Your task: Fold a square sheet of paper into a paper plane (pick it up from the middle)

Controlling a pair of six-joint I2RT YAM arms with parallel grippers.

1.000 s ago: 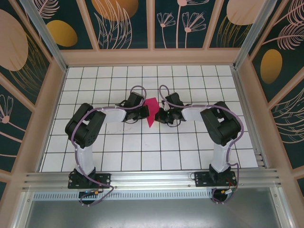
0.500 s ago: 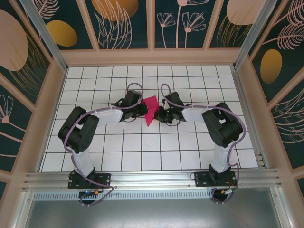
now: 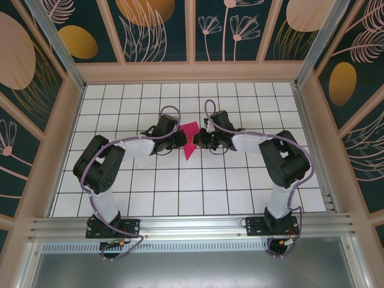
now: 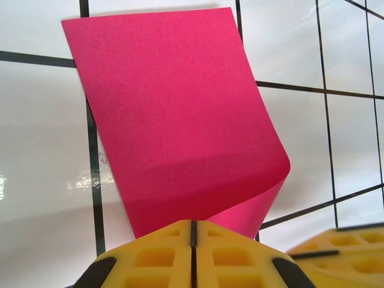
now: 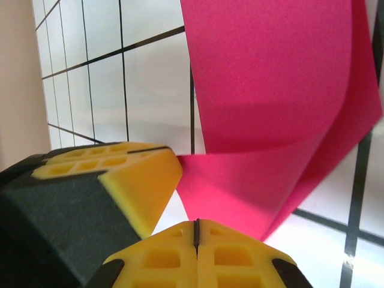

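Note:
The square sheet of paper [image 3: 191, 139] is magenta-pink and sits bent over on itself in a loose curl [image 4: 180, 120] between the two grippers, mid-table. My left gripper [image 3: 180, 141] is shut, and the sheet comes out from right behind its yellow fingertips [image 4: 193, 223] on both sides. My right gripper [image 3: 201, 139] faces it from the other side with its fingers together. The sheet's near edge [image 5: 252, 186] runs down into the right gripper's tips [image 5: 197, 222]. The left gripper's yellow finger [image 5: 129, 177] touches the paper's corner. No folded plane shape shows.
The white gridded tabletop [image 3: 198, 186] is ringed by low wooden walls [image 3: 192, 73] and patterned panels. Both arms reach inward from their bases [image 3: 111, 225] [image 3: 273, 225], with purple cables looping over the wrists. The two grippers sit less than one tile apart.
The left arm's elbow swung outward to the left. The right gripper moved slightly farther back. The paper kept nearly the same shape between the grippers, shifting only slightly left.

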